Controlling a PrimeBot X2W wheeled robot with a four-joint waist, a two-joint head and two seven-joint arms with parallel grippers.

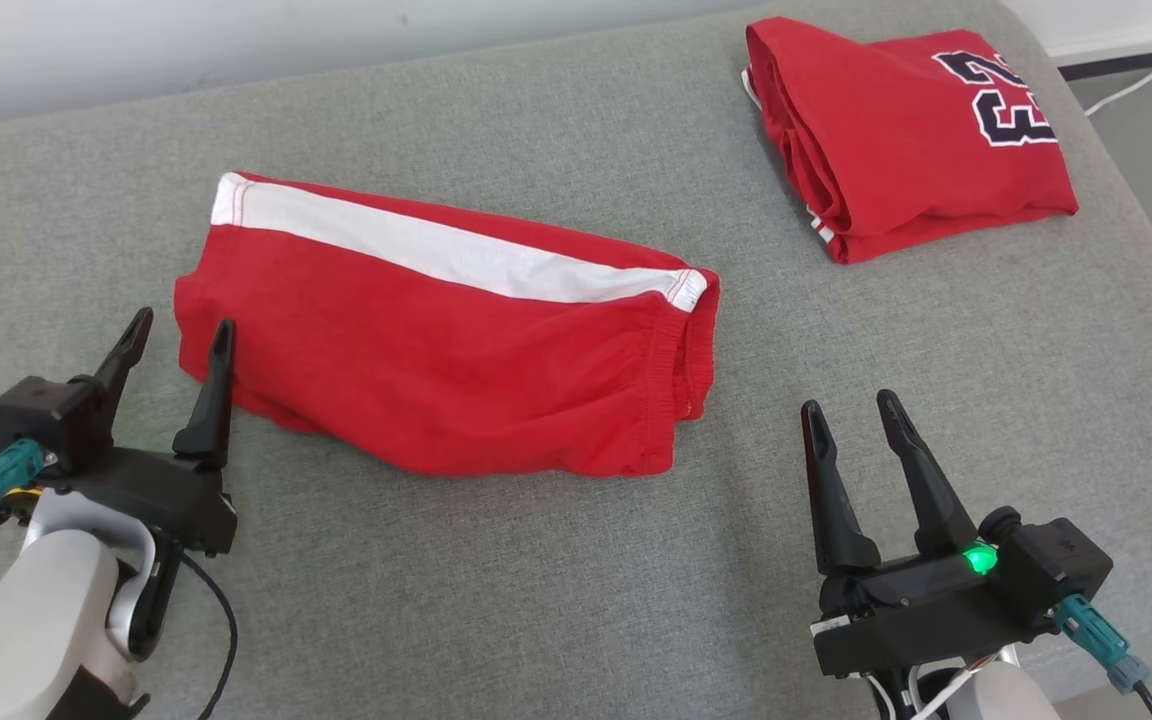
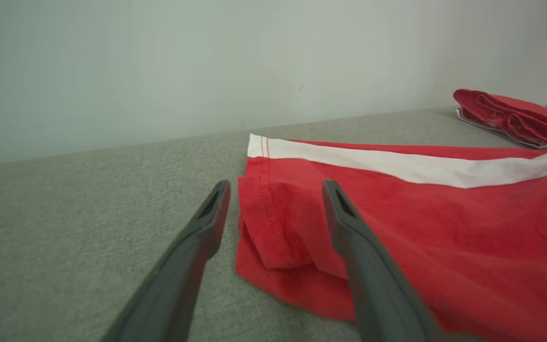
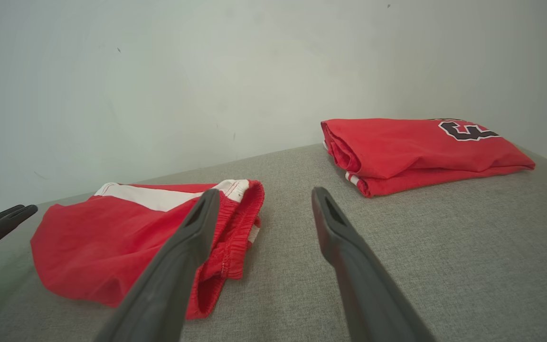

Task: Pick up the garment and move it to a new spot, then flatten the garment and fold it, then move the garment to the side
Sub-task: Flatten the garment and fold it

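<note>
One folded garment (image 1: 446, 370), L gripper (image 1: 185, 322) at edge, R gripper (image 1: 848, 403) near

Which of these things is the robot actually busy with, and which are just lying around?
In the job:
red shorts with the white stripe, nearest the grippers
left gripper, open
right gripper, open
grey cushion as work surface

Just lying about, it seems:
folded red jersey, far right
white cable beyond the cushion's edge
</note>
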